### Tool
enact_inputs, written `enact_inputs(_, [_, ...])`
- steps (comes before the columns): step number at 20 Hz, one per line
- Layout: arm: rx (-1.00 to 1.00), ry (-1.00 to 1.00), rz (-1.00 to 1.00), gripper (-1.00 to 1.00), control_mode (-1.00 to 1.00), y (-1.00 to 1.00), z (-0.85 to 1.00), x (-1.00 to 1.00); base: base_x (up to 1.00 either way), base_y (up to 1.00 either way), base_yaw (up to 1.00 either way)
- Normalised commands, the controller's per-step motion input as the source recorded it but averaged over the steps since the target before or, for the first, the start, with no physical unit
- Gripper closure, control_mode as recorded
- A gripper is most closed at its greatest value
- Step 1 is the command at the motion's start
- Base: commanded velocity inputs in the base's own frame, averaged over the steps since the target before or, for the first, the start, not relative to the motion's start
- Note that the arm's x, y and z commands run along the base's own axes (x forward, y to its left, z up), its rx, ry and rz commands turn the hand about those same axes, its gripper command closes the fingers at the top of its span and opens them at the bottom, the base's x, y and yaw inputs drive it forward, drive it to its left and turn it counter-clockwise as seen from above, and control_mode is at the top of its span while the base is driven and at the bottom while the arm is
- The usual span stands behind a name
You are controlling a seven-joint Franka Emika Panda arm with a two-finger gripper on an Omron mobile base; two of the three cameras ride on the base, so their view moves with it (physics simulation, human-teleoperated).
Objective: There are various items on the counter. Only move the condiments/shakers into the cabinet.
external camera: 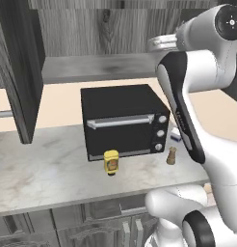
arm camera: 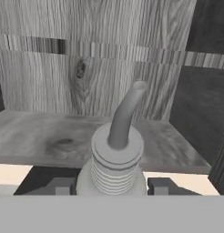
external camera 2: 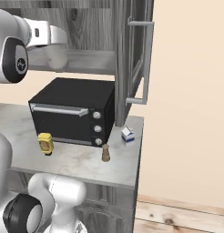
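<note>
Now, white bottle (arm camera: 114, 168): pale grey-white, ribbed collar, narrow bent neck leaning up and to the right in the hand view; it sits between the two dark fingertips (arm camera: 61, 185), one on each side of its shoulder, and shows as a pale blur below the hand in the right base view (external camera 2: 56, 58).
Gripper (arm camera: 111, 186): jaws spread to the bottle's width and pinching its body; the hand is raised level with the cabinet shelf (arm camera: 45, 139), at its front edge.
Cabinet (external camera: 91, 29): dark grey wood grain, doors swung wide; straight ahead of the gripper lie its back wall with a knot and the grey shelf board; nothing stands on the visible part of the shelf beyond the bottle.
Yellow squeeze bottle (external camera: 111, 161): labelled, upright on the counter (external camera: 38, 169), well below the gripper, just before the toaster oven (external camera: 123, 120).
Brown mill shaker (external camera: 172, 155): small, wooden, upright on the counter below the gripper, near the oven's knob side.
Blue-and-white box (external camera 2: 127, 134): carton shape, on the counter well below the gripper, beyond the shaker and beside the oven.
</note>
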Motion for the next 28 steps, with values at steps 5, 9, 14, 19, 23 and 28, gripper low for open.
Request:
enact_inputs(5, [-0.03, -0.03, 0.0, 1.0, -1.0, 0.0, -0.02, 0.41, 0.0, 0.0, 0.0])
enact_inputs(9, [0.0, 0.0, 0.0, 1.0, -1.0, -0.03, 0.0, 0.42, 0.0, 0.0, 0.0])
enact_inputs(14, [0.0, 0.0, 0.0, 1.0, -1.0, -0.14, -0.03, 0.51, 0.0, 0.0, 0.0])
enact_inputs(19, [0.0, 0.02, 0.0, 1.0, -1.0, -0.23, -0.1, 0.53, 0.0, 0.0, 0.0])
enact_inputs(23, [0.0, 0.04, 0.0, 1.0, -1.0, -0.23, -0.15, 0.52, 0.0, 0.0, 0.0])
enact_inputs(28, [0.01, 0.06, 0.0, 1.0, -1.0, -0.17, -0.11, 0.61, 0.0, 0.0, 0.0])
